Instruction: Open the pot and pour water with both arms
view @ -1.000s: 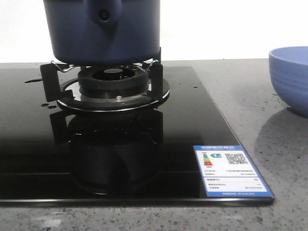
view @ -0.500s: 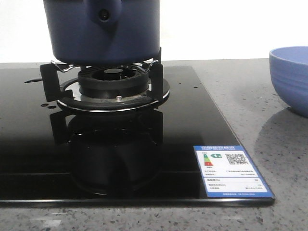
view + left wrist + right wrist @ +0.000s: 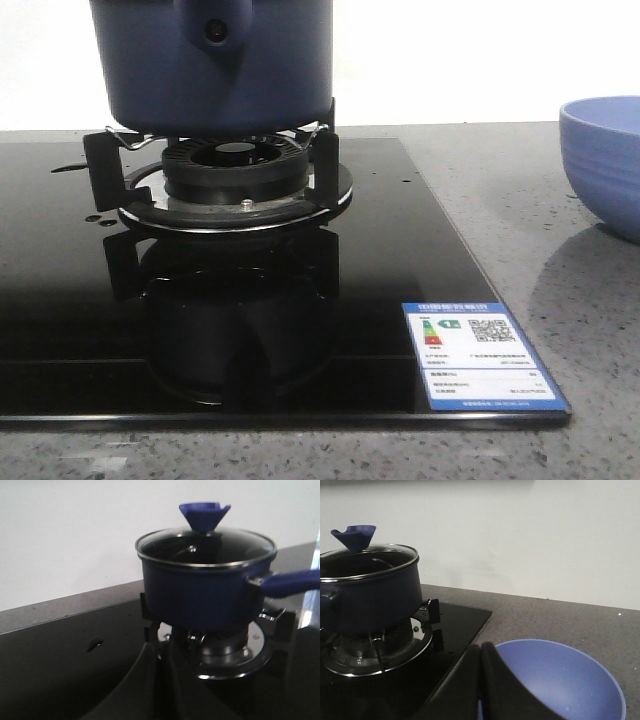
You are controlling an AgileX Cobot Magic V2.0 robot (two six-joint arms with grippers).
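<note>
Both my grippers were pressed together, holding nothing. The pot point(image 3: 205, 592) sat lidded on the burner point(image 3: 232, 175); its knob point(image 3: 204, 515) lay ahead of my left gripper point(image 3: 162, 680), handle point(image 3: 290, 582) pointing sideways. My right gripper point(image 3: 480, 685) hovered short of the bowl point(image 3: 560, 680).

Pot point(image 3: 220, 70) sits on burner stand point(image 3: 225, 175), lid point(image 3: 205, 542) on top. Stand rests toward the rear of the hob point(image 3: 420, 260), which lies on desk point(image 3: 540, 220). Bowl point(image 3: 605, 160) on desk, right of hob. Label point(image 3: 482, 353) at hob's front right corner.
</note>
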